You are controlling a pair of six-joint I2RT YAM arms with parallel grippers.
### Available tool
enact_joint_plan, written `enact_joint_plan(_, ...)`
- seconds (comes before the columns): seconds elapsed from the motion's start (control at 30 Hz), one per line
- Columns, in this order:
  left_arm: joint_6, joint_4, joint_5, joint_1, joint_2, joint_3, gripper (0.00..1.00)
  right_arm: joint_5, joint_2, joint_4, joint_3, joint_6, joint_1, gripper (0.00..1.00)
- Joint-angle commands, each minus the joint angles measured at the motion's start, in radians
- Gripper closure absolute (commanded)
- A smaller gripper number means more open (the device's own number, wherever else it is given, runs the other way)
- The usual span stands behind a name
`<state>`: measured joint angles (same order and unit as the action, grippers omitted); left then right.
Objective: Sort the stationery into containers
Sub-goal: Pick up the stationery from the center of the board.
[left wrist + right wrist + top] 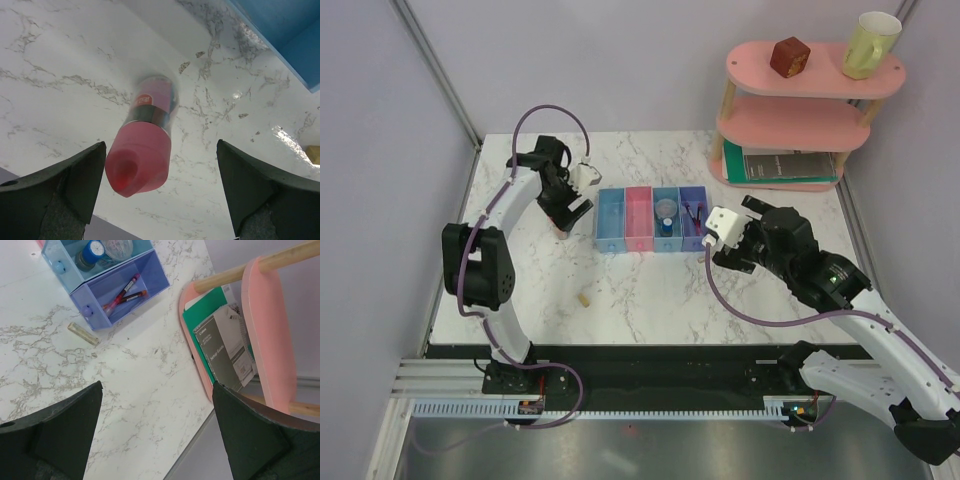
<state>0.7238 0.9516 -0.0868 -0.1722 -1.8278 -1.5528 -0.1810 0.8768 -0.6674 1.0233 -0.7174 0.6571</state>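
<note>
The pink cylinder (142, 155) stands on the marble between the fingers of my open left gripper (160, 170), close to the left finger and well apart from the right one. From above, my left gripper (565, 208) hangs over the pink cylinder (561, 231), just left of the containers (652, 218). My right gripper (157, 410) is open over bare marble with nothing in it, beside the purple bin (150, 270), which holds red pens (125, 290). The neighbouring blue bin holds a blue cylinder (93, 250) and a clear tub (117, 246). A beige piece (83, 333) lies by the purple bin.
A second beige piece (584, 297) lies on the table in front of the bins. The pink tiered shelf (810, 100) at the back right carries a brown cube (789, 56), a yellow mug (869, 44) and booklets (227, 347). My right gripper (720, 245) hovers near its foot.
</note>
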Motion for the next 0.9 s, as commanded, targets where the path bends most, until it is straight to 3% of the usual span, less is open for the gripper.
enact_joint_plan(0.0,0.034,0.003,-0.033,0.017,0.047,0.013,0.02,0.003,0.002,0.009,0.047,0.022,-0.001,0.02)
enact_joint_plan(0.27,0.054,-0.024,-0.007,0.031,0.021,0.022,0.07,0.006,-0.002,0.000,0.055,0.041,-0.001,0.02)
enact_joint_plan(0.37,0.052,-0.030,-0.008,0.033,0.012,0.022,0.22,0.006,-0.002,-0.003,0.058,0.047,-0.001,0.02)
enact_joint_plan(0.4,0.051,-0.031,-0.008,0.033,0.009,0.022,0.35,0.009,-0.002,-0.003,0.060,0.049,-0.002,0.02)
enact_joint_plan(0.6,0.048,-0.040,-0.010,0.033,-0.005,0.031,0.71,0.017,0.002,-0.003,0.070,0.058,-0.001,0.02)
enact_joint_plan(0.63,0.046,-0.042,-0.010,0.033,-0.007,0.033,0.78,0.018,0.001,-0.004,0.070,0.058,-0.001,0.02)
enact_joint_plan(0.67,0.046,-0.040,-0.010,0.033,-0.008,0.034,0.92,0.018,0.002,-0.003,0.072,0.058,-0.002,0.02)
enact_joint_plan(0.7,0.045,-0.040,-0.007,0.033,-0.007,0.034,0.98,0.018,0.002,-0.003,0.075,0.058,-0.001,0.02)
enact_joint_plan(0.87,0.045,-0.021,-0.030,0.028,0.044,0.022,0.98,0.012,-0.002,-0.006,0.074,0.056,-0.001,0.02)
